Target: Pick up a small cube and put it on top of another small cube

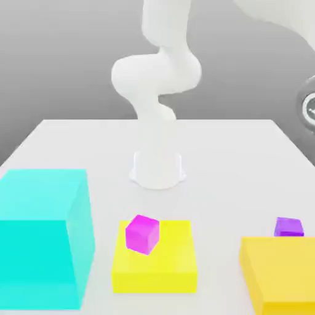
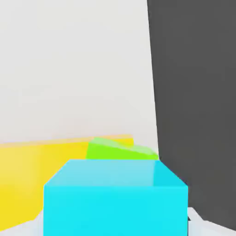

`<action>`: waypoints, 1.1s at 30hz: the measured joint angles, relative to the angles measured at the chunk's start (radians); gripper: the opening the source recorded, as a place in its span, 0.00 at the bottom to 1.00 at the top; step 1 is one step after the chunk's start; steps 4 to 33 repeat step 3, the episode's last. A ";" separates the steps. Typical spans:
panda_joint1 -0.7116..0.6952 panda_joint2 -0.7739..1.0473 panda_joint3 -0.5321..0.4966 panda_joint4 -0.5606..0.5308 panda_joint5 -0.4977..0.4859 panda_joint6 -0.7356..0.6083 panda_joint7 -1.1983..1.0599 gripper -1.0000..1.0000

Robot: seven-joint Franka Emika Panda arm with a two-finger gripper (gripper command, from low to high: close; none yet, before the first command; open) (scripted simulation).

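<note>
A small cube, plain cyan, sits very close in front of the hand camera, with its top face and one side showing. A green block lies right behind it, and a yellow block stands beside both. Whether anything touches the small cube cannot be told. The white arm rises from its base at the table's middle and bends out past the exterior view's top right.
A huge cyan block stands at the exterior view's left. A yellow block in front of the base carries a tilted magenta cube. Another yellow block at the right has a purple cube at its far edge.
</note>
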 joint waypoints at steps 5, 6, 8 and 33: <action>0.000 0.000 0.000 0.000 0.000 0.000 0.000 1.00; 0.000 0.000 0.000 0.000 0.000 0.000 0.000 1.00; 0.000 0.000 0.000 0.000 0.000 0.000 0.000 1.00; 0.000 0.000 0.000 0.000 0.000 0.000 0.000 1.00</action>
